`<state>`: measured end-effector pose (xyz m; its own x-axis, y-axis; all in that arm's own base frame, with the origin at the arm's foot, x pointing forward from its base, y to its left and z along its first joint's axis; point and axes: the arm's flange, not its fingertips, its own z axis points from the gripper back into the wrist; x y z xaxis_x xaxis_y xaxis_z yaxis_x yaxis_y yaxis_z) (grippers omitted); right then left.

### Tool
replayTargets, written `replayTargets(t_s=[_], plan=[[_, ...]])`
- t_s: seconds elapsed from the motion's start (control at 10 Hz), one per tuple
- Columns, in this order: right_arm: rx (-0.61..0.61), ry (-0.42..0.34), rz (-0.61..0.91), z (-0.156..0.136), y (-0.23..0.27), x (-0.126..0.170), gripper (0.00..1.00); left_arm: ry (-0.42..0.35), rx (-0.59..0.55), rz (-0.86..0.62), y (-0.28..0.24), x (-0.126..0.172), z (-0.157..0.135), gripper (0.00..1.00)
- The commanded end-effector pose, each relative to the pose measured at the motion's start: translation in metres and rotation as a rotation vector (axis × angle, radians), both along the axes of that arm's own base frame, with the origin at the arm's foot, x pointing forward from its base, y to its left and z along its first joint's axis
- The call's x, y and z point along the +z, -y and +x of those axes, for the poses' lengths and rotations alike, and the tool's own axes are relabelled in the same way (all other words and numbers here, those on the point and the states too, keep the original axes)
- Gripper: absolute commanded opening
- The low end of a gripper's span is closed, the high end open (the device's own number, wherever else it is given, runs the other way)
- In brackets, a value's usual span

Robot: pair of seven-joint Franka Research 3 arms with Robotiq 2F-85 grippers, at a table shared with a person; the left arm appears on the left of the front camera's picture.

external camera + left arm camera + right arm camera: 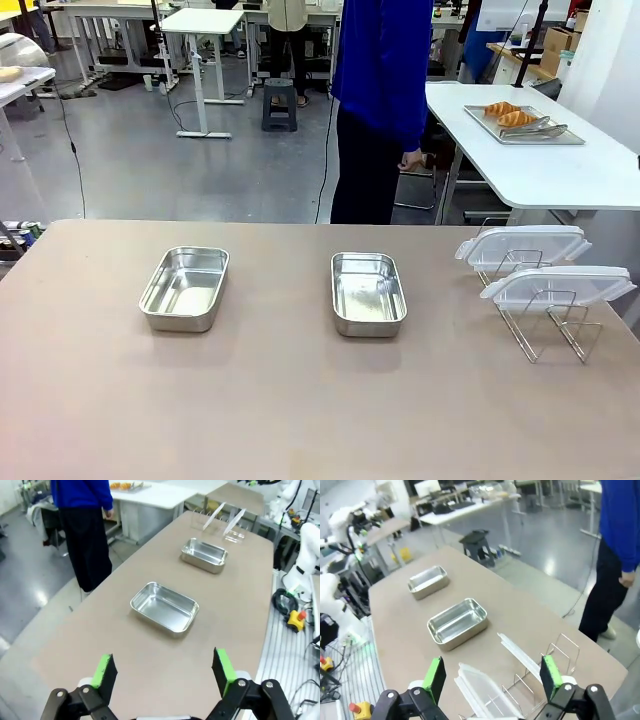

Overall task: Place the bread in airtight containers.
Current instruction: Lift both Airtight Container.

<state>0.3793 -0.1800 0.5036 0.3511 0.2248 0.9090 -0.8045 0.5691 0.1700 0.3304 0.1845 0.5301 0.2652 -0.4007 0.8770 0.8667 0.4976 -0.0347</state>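
Bread position: two croissants are lying on a tray on the white side table, at 1 o'clock from you and well apart from both grippers.
Containers: the near pan is sitting at 12 o'clock of your left gripper, the far pan at 1 o'clock.
Pose, left gripper: hovering over the brown table, jaws spread wide, gripping nothing.
Pose, right gripper: hovering over the lids leaning in the wire rack, jaws wide, gripping nothing.
Appearance: croissants are showing golden-brown and ridged; pans are gleaming, shallow, round-cornered.
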Motion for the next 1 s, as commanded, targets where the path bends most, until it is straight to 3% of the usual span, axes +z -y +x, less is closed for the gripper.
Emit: replayTargets(t_s=[0.0, 0.3, 0.4, 0.9], plan=[[0.058, 0.017, 0.051, 0.010, 0.011, -0.015, 1.00, 0.032, -0.034, -0.048, 0.007, -0.014, 0.012, 1.00], [0.114, 0.042, 0.087, 0.007, 0.016, -0.022, 1.00, 0.039, -0.001, -0.080, 0.010, -0.003, 0.012, 1.00], [0.069, 0.022, 0.084, -0.001, 0.012, -0.024, 1.00, 0.041, -0.022, -0.059, 0.008, -0.016, 0.011, 1.00], [0.069, 0.022, 0.084, -0.001, 0.012, -0.024, 1.00, 0.041, -0.022, -0.059, 0.008, -0.016, 0.011, 1.00]])
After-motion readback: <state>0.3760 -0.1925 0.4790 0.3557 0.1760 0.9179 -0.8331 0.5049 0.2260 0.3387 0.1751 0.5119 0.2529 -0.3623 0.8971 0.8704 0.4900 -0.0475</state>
